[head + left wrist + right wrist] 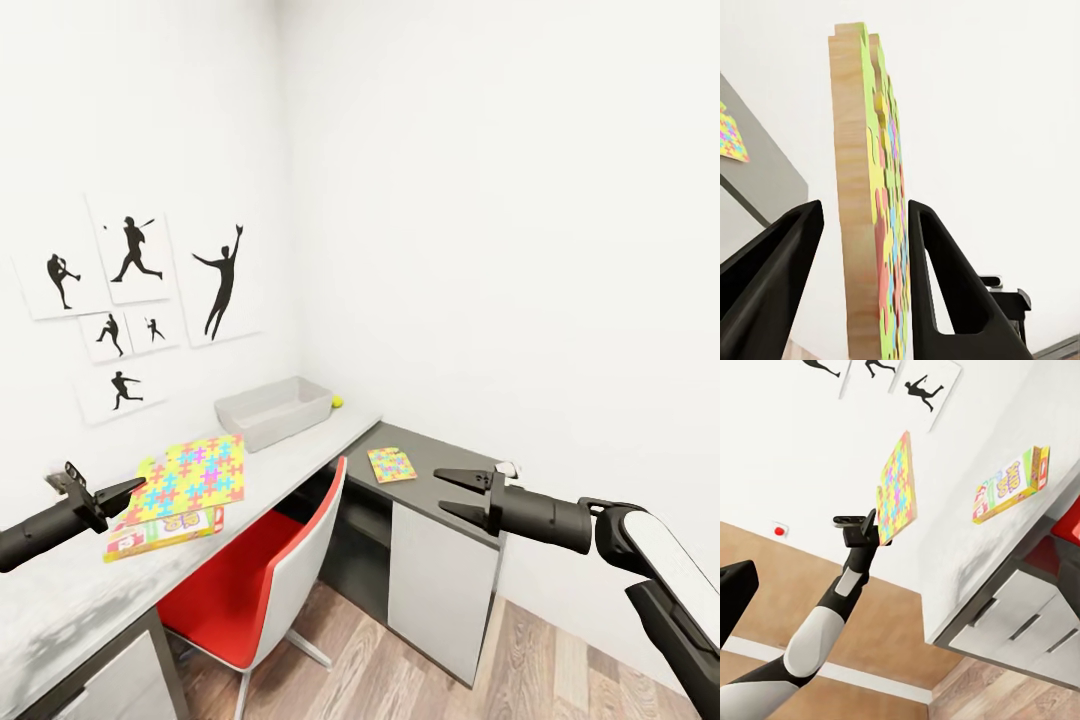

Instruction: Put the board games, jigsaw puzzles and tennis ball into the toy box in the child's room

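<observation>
Toys spread along the table (60, 600), seen from left to right. Left gripper (128, 492) at the far left, above the light-grey top, fingers closed tight on the near edge of a big jigsaw puzzle (195, 475). From the left wrist: same puzzle board (866, 225) standing between the two black fingers (945, 277), one finger pressed on its bright face, wooden edge facing the camera. From the right wrist: held puzzle (896, 489) lifted clear of the table top (967, 555), tilted up on edge, pinched by that left gripper (874, 526). Under the lifted puzzle, a board game (160, 532) lying flat on the table, yellow, green and red with big letters, also seen flat from the right wrist (1012, 484). Further along, near the corner, the toy box (273, 410), light grey. Just beside its right end, the tennis ball (337, 401), small and yellow-green. Next, on the lower dark-grey part, a second, smaller-looking jigsaw puzzle (391, 465) lying flat. Right gripper (455, 495) last, held in the air by the dark-grey part's front edge, fingers spread apart, holding nothing, touching nothing
</observation>
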{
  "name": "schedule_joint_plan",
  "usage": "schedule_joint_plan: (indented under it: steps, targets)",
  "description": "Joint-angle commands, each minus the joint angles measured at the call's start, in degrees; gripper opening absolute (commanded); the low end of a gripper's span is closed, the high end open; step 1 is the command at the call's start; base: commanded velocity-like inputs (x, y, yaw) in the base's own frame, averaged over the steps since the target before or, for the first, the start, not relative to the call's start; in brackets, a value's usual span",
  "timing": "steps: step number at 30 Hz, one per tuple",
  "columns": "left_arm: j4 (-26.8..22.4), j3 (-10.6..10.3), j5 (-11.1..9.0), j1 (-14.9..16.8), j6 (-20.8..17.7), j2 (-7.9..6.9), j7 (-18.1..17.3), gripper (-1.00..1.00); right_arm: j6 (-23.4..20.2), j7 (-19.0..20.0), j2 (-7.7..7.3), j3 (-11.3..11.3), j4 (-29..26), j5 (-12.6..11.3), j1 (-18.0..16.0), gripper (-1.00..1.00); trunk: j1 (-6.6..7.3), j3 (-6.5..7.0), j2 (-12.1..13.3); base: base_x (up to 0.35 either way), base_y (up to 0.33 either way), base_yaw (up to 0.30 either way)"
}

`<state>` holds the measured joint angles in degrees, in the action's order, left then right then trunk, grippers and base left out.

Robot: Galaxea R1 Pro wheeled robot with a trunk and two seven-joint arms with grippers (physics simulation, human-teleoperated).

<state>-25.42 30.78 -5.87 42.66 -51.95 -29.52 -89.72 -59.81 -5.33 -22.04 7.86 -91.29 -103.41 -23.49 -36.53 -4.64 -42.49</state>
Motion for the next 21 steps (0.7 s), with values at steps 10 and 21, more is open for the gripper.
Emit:
schedule_joint_plan:
  steps: [10, 21]
  targets:
    - [-0.6, 0.1, 0.2, 0.1, -0.8, 0.15, -0.3, -1.0, 0.0, -0.6, -0.02, 0.1, 0.0, -0.6, -0.1, 1.0, 2.18, 1.7, 3.9, 0.0, 0.0, 0.0]
    - [-15.6, -4.7, -0.3, 0.7, -7.9, 1.84, -0.3, -1.0, 0.0, -0.5, -0.01, 0.1, 0.1, -0.6, -0.1, 1.0, 4.6, 3.67, 8.4, 0.0, 0.0, 0.0]
